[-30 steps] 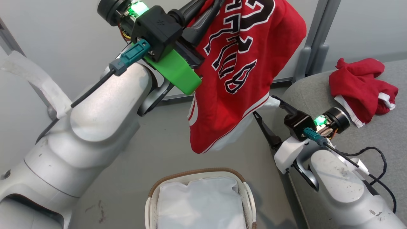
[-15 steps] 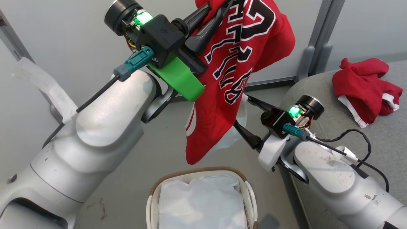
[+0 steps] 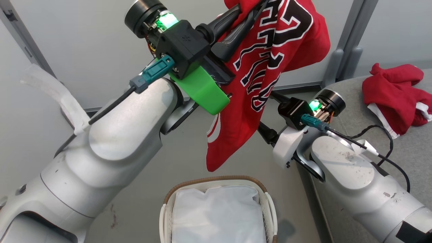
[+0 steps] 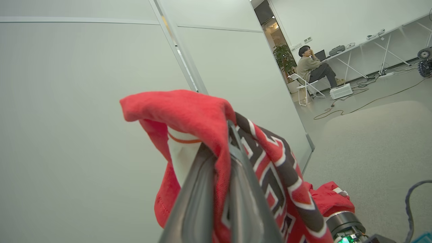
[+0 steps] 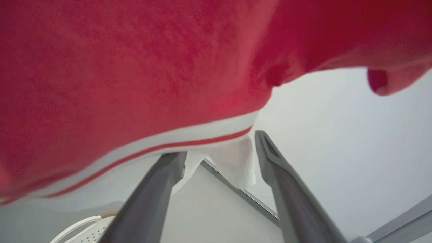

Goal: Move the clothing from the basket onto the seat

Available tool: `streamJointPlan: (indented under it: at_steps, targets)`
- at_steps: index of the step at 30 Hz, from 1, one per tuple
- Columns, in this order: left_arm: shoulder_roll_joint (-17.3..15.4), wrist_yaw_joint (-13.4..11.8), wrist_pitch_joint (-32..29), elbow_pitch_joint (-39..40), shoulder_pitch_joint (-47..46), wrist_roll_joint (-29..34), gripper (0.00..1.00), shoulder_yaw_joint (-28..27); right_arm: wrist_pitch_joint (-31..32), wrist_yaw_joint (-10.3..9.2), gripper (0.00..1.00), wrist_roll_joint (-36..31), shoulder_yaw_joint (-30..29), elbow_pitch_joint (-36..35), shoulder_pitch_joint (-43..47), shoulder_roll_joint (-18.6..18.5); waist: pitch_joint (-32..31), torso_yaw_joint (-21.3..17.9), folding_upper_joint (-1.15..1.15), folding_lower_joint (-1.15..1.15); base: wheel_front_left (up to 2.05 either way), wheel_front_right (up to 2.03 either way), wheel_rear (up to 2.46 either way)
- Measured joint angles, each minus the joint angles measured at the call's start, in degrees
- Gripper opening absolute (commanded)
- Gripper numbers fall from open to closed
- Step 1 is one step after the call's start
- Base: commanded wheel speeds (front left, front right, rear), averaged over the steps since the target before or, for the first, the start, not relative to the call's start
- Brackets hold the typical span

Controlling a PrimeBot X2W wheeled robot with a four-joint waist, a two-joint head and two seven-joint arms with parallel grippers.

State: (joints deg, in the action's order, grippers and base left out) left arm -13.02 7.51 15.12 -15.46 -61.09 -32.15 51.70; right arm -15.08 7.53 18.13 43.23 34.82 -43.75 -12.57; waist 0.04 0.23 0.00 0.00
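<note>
Jersey (image 3: 270, 67), red mesh with white-outlined lettering, hangs upper centre of head view, pinched in the closed left gripper (image 4: 218, 138). Right wrist view adds its white red-striped hem drooping between the fingers of the wide-open, empty right gripper (image 5: 217, 148). Oval perforated basket (image 3: 216, 179), bottom centre, holds a white liner (image 3: 216, 216); second red garment (image 3: 395, 94) lies on grey woven seat (image 3: 415, 148), right edge.

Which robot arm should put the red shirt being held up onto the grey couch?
Right, I'd say, after it takes the shirt over from the left. The left gripper is shut on the bright red jersey with black lettering, lifted clear of the white perforated plastic basket. The right gripper is open at its hem, holding nothing.
</note>
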Motion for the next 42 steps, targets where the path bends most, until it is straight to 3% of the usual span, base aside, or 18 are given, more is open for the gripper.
streamJointPlan:
  at_steps: [1,4,5,13,24,26,27,28,30,42]
  targets:
    - [0.01,0.0,0.0,0.11,-0.01,0.0,0.0,0.03,0.0,0.0,0.48,0.07,0.01,0.13,-0.2,0.0,0.03,0.12,0.0,0.0,0.0,0.0,0.0]
    - [-0.05,0.0,0.01,0.35,-0.01,-0.03,0.0,0.04,0.0,0.0,0.05,0.27,0.46,0.22,-0.6,0.01,0.17,0.36,0.0,0.0,0.0,0.0,0.0]
    - [-0.09,0.0,0.01,0.34,0.0,-0.08,0.0,0.04,0.0,0.0,0.0,0.34,0.6,0.13,-0.64,0.0,0.21,0.38,0.0,0.0,0.0,0.0,0.0]
    - [-0.31,0.0,0.01,-0.54,0.41,-0.44,0.0,-0.23,0.0,0.0,0.0,0.32,1.86,-1.78,-0.92,0.13,0.52,0.02,0.0,0.0,0.0,0.0,0.0]
    - [-1.57,0.0,0.01,-5.75,3.57,-1.78,0.0,-3.45,0.0,0.0,0.0,-1.09,-5.1,-6.31,2.3,0.57,0.95,-0.89,0.0,0.0,0.0,0.0,0.0]
    - [-1.83,0.0,0.01,-7.1,4.35,-2.18,0.1,-3.85,0.0,0.0,0.0,-1.57,-6.72,-7.65,3.09,0.88,1.05,-1.08,0.0,0.0,0.0,0.0,0.0]
    - [-1.86,0.0,0.01,-7.8,4.9,-2.55,0.23,-4.1,0.0,0.0,0.0,-1.62,-7.55,-8.32,3.56,1.05,1.1,-1.19,0.0,0.0,0.0,0.0,0.0]
    - [-1.87,0.0,0.01,-8.59,5.53,-2.93,0.45,-4.15,0.0,0.0,0.0,-1.91,-8.34,-9.12,4.08,1.24,1.15,-1.31,0.0,0.0,0.0,0.0,0.0]
    - [-1.88,0.0,0.01,-9.88,6.82,-3.25,0.97,-3.96,0.0,0.0,0.0,-2.24,-9.64,-10.4,4.98,1.59,1.21,-1.53,0.0,0.0,0.0,0.0,0.0]
    - [-1.21,0.0,0.01,-13.6,17.06,-6.34,1.0,-4.59,0.0,0.0,0.0,-4.64,-17.22,-16.64,8.82,3.97,2.16,-2.7,0.0,0.0,0.0,0.0,0.0]
